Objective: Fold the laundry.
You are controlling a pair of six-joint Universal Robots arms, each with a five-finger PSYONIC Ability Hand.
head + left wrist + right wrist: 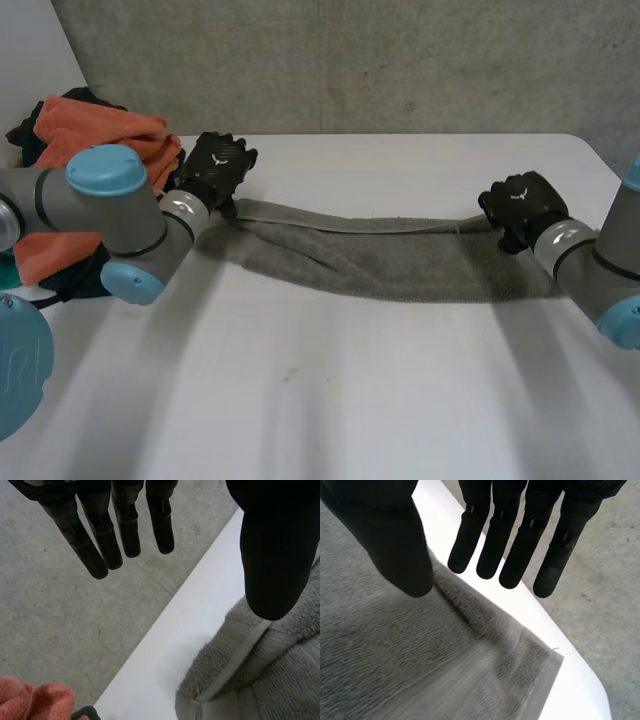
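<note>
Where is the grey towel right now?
In the head view the grey towel lies stretched across the white table, between the left hand at its left end and the right hand at its right end.

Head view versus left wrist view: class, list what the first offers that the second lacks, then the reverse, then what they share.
Extra in the head view: the right hand at the right end of the grey towel, and the towel's whole length stretched between the two hands.
Extra in the left wrist view: the left hand seen from the palm side with fingers straight, the concrete floor beyond the table edge, and the towel's hemmed corner near the thumb.
Shared: left hand, towel, white table, orange cloth.
</note>
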